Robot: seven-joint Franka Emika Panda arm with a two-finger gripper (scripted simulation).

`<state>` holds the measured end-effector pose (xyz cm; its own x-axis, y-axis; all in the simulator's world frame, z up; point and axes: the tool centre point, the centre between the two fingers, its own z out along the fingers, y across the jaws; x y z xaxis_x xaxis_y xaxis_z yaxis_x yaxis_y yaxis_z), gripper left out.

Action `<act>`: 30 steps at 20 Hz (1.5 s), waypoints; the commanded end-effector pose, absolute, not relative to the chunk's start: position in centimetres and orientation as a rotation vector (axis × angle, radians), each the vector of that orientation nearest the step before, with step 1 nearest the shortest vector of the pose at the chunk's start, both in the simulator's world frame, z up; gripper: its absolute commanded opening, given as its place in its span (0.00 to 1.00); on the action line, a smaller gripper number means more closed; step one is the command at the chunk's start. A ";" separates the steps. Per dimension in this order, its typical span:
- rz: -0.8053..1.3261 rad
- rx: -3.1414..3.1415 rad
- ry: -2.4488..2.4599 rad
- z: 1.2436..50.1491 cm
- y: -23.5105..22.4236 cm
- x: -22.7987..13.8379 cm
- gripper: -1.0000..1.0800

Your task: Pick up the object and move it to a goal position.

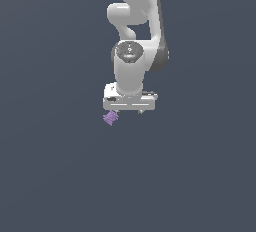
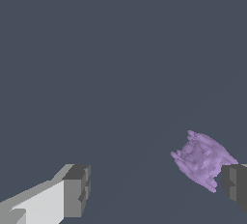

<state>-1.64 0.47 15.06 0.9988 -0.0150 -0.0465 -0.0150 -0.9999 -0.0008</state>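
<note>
Exterior view frames a white arm reaching down over a plain dark blue-grey surface, with the arm's upper part cut off by the picture's top edge. Wide open room is seen on every side of the tool; no edge of the surface can be made out in either view. The object, a small light-purple lump with a jagged outline, is seen just below the tool's corner on the exterior view's left, narrower than the white tool body. From this view it cannot be told whether the lump touches the tool or lies on the surface beneath it.

In the wrist view the tool is shown released, its two dark fingertips set far apart with a broad gap between them. The object is seen just beside the other fingertip, inside the gap and close to that pad, and well apart from the first one; contact with the pad cannot be confirmed. Both fingers are cut off by the picture's border.
</note>
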 end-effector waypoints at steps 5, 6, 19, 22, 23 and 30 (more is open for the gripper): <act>0.061 -3.134 0.056 15.7 -0.3 -1.4 0.96; 0.055 -3.131 0.072 16.1 -0.7 -1.3 0.96; 0.040 -3.123 0.164 16.3 -2.0 -1.4 0.96; 0.037 -3.117 0.242 15.6 -2.6 -1.7 0.96; 0.036 -3.115 0.274 15.3 -2.9 -1.9 0.96; 0.024 -3.076 0.578 12.6 -5.4 -3.5 0.96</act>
